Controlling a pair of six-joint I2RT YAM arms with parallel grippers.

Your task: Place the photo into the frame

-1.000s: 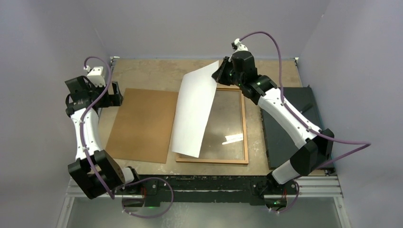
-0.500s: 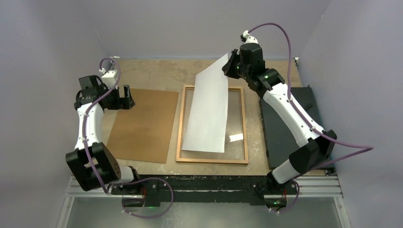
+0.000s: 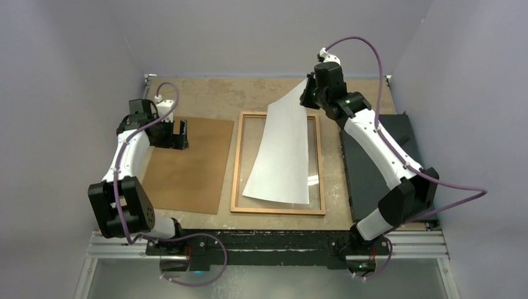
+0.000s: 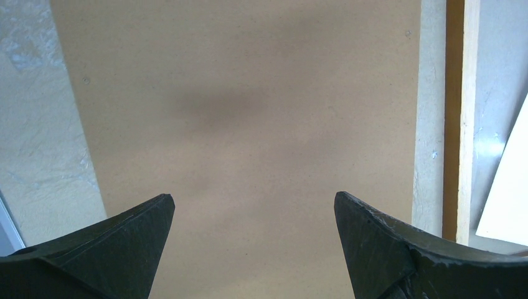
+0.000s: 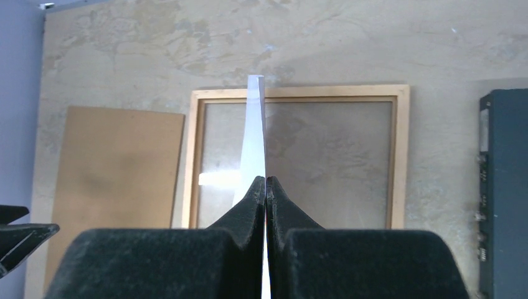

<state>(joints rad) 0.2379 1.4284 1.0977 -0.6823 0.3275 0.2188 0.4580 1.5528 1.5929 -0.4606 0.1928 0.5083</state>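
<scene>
Top view, photo: you see the photo (image 3: 283,152) with its plain whitish back up, sloping over the frame (image 3: 236,163). Its near edge looks to rest on the glass just inside the near rail, and its far corner is lifted above the far rail.
Top view, right gripper: the right gripper (image 3: 306,93) pinches that far corner, with the jaws closed fully on the sheet.
Top view, left gripper: the left gripper (image 3: 179,135) hovers over the brown backing board (image 3: 187,171), jaws wide, holding nothing.
Top view, other things: a black slab (image 3: 361,187) lies to the right of the frame on the table (image 3: 205,93).
Left wrist view: both fingers stand far apart above the board. At the right edge you find one frame rail and, beyond it, a pale corner of the photo.
Right wrist view: the fingers meet on the photo, which you see edge-on as a thin pale strip running down toward the frame below. The board is at the left, the slab at the right.
Done, in my judgement: the photo is over the frame and roughly lined up, a little skewed to the rails.
Left to do: lower the far end until the sheet lies flat inside all four rails, then let go. The board probably comes after that.
Writing: no brand, label or text is readable in any view, and the printed side is hidden.
</scene>
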